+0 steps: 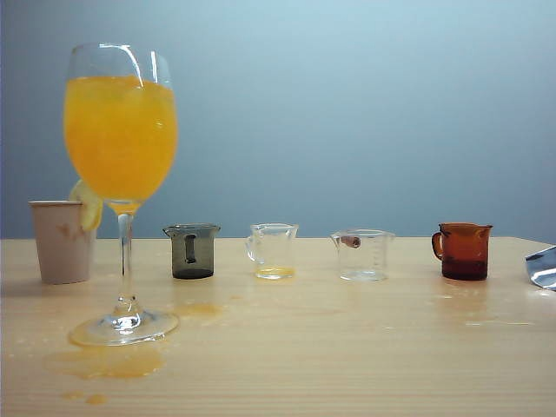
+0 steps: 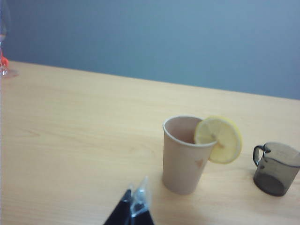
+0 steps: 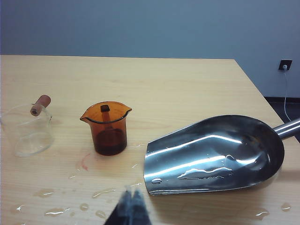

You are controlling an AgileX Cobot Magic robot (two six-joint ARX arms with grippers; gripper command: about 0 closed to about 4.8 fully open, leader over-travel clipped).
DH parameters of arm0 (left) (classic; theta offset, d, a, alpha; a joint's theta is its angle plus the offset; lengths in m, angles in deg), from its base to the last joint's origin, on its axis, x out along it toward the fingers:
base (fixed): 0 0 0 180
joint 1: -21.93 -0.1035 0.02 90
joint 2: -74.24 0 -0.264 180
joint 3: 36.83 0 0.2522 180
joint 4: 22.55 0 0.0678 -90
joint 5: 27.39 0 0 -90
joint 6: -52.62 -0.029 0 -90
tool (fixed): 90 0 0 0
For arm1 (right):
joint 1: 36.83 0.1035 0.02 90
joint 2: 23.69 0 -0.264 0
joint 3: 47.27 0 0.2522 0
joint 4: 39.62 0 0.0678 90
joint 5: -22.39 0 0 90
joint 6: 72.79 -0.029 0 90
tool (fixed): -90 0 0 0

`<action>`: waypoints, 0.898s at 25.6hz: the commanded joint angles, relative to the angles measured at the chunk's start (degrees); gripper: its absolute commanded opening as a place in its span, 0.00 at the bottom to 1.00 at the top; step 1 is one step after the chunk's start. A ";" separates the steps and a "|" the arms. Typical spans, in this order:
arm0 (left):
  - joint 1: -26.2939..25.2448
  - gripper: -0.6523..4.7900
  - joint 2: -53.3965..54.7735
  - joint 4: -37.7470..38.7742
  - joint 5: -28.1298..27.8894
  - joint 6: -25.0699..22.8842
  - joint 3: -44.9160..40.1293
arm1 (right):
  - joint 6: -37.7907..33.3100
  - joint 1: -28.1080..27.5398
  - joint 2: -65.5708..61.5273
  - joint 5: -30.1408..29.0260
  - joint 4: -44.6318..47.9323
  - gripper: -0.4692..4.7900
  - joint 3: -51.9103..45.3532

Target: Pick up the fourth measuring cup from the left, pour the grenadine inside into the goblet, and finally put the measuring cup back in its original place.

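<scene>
Nearest the exterior camera stands the goblet [image 1: 121,187], far left, full of orange drink. Far right in the row, the fourth measuring cup [image 3: 107,127] sits upright just ahead of my right gripper [image 3: 131,206], closed and empty; my left gripper [image 2: 133,206], also pinched shut, is well away. No readable writing anywhere.

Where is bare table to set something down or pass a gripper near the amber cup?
Free: the gaps beside the amber cup, toward the clear cup and toward the scoop, and the wide strip before the cups. Crowded: the goblet and paper cup, with spills. Both grippers sit shut, low.
</scene>
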 commanded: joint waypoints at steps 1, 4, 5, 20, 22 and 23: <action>-0.02 0.11 0.02 -0.87 -0.63 0.15 0.11 | -0.13 -0.02 -0.02 1.01 0.90 0.08 0.00; -0.02 0.11 0.02 -0.74 -0.46 0.15 0.11 | -0.11 -0.02 -0.02 1.31 1.01 0.08 0.00; -0.02 0.11 0.02 -0.72 -0.35 0.15 0.11 | -0.11 -0.02 -0.02 1.31 1.01 0.08 0.00; 0.09 0.11 5.84 15.39 6.62 0.17 21.49 | -6.99 0.09 -11.06 4.26 -3.69 0.08 21.64; 0.09 0.11 9.25 16.04 8.17 0.17 25.24 | -6.99 0.11 -15.19 3.21 -1.70 0.08 24.02; 0.11 0.11 10.88 16.02 8.96 0.17 26.93 | -6.97 0.11 -17.07 3.06 -1.07 0.08 25.00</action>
